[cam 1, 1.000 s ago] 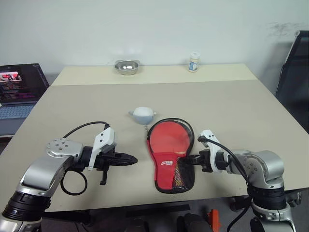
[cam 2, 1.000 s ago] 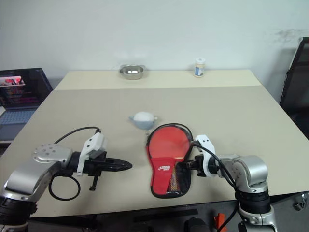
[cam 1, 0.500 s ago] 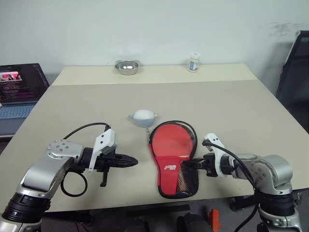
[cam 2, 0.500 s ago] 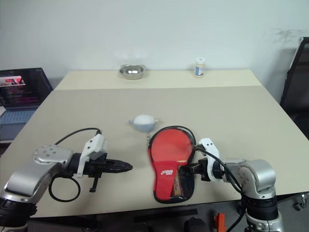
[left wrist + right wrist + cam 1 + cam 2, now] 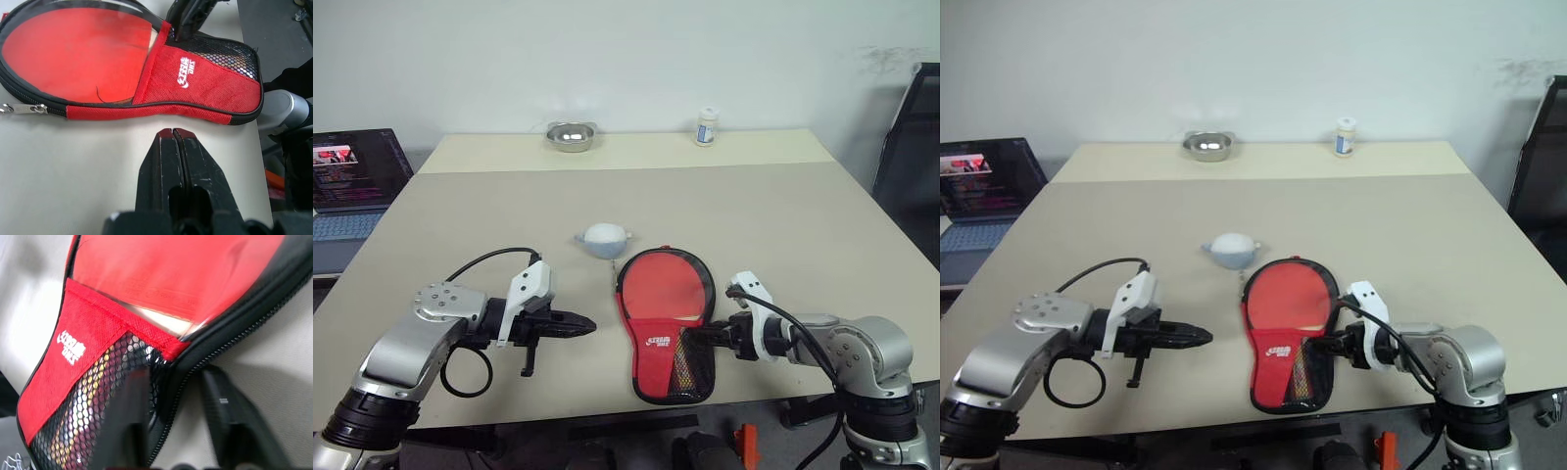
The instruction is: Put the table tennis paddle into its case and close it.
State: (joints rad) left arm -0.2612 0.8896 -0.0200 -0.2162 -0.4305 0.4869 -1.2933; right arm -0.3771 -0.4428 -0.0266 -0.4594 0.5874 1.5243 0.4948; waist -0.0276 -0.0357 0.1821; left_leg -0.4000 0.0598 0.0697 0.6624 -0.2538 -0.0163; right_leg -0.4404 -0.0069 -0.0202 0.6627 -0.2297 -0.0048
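Down at the lower middle of the frame, the case [image 5: 668,328] lies flat on the table [image 5: 803,215] with the table tennis paddle [image 5: 664,287] already tucked inside it — red face showing through the clear window, handle under the mesh pocket. So the insert part looks done; the zip is closed around the round end, puller [image 5: 19,108] lying loose at the edge.

What's new: the right gripper [image 5: 700,336], lower right, was pinched on the case's edge a second ago and has now let its fingers [image 5: 230,421] spread, one either side of the zipped rim. The case has also slid a bit toward the right and rotated slightly compared with a second back. Looks to me like it's letting go.

Lower left, the left gripper [image 5: 576,324] sits with its fingers pressed together on nothing, pointing at the case from just beside it, and hasn't budged.

Further up the frame there's a small grey pouch [image 5: 603,235] just above the case, then a metal bowl [image 5: 571,135] and a little white bottle [image 5: 707,125] at the far edge — laptop [image 5: 352,181] off at the left.
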